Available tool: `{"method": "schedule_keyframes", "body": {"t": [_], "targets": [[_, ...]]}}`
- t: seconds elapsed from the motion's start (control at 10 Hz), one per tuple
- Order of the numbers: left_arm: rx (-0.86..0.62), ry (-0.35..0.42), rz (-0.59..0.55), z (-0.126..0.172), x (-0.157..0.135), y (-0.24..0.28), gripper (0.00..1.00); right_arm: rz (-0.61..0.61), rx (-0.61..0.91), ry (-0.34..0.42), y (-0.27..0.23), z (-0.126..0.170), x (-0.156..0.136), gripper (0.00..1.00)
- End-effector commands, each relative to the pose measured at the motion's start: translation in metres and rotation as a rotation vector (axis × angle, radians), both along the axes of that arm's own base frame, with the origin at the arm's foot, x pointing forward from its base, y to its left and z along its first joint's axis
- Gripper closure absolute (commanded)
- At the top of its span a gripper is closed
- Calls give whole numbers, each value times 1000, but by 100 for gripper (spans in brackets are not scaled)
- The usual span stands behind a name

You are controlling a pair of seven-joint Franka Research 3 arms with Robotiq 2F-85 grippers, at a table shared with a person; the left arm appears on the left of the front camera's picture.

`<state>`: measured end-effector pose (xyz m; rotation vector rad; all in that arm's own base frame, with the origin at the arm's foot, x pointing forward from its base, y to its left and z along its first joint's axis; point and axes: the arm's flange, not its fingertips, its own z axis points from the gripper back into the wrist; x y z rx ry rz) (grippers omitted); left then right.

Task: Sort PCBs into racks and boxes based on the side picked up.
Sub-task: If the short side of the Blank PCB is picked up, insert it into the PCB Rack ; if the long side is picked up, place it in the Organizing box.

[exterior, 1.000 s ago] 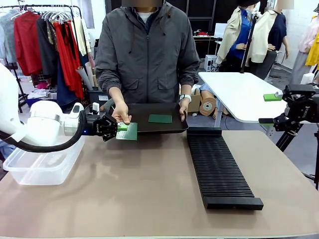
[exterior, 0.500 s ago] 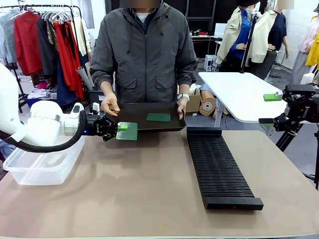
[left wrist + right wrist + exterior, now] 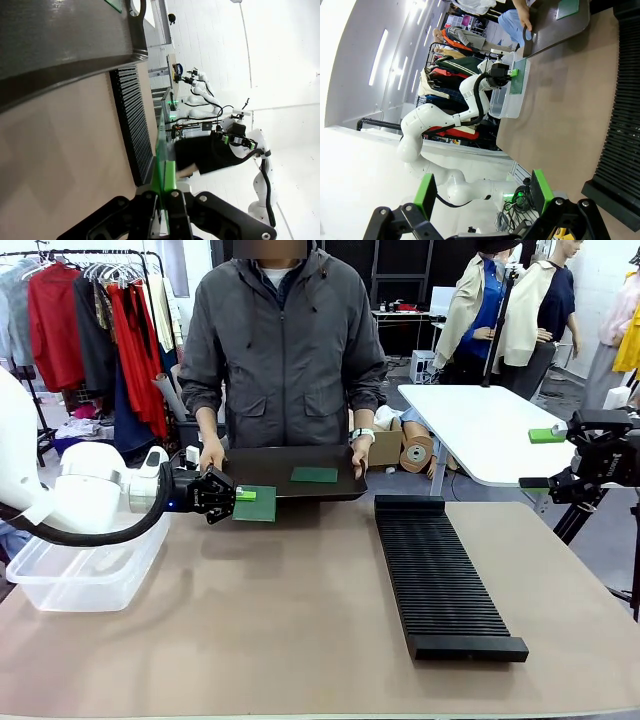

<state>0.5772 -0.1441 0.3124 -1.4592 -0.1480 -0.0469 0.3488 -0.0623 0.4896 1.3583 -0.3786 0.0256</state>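
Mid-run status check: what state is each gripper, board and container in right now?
Left gripper, fingers shut on a thin green circuit board.
Right gripper, fingers open, empty.
Second green circuit board, lying flat on the tray.
Shallow black tray, held at both ends by the person's hands.
Long black slotted rack, slots empty.
Clear plastic tub, looks empty.

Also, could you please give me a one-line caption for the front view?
Left gripper holds a PCB near the black tray a person holds, rack nearby.
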Motion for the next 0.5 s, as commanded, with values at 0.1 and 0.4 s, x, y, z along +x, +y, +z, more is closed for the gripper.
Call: {"method": "schedule_keyframes", "body": {"t": [0.1,0.4], "targets": [[-5,12,1,1,-2,-1,100,-6,11,13,0,4,0,0],[0,0,0,0,0,0,100,-6,11,13,0,4,0,0]]}}
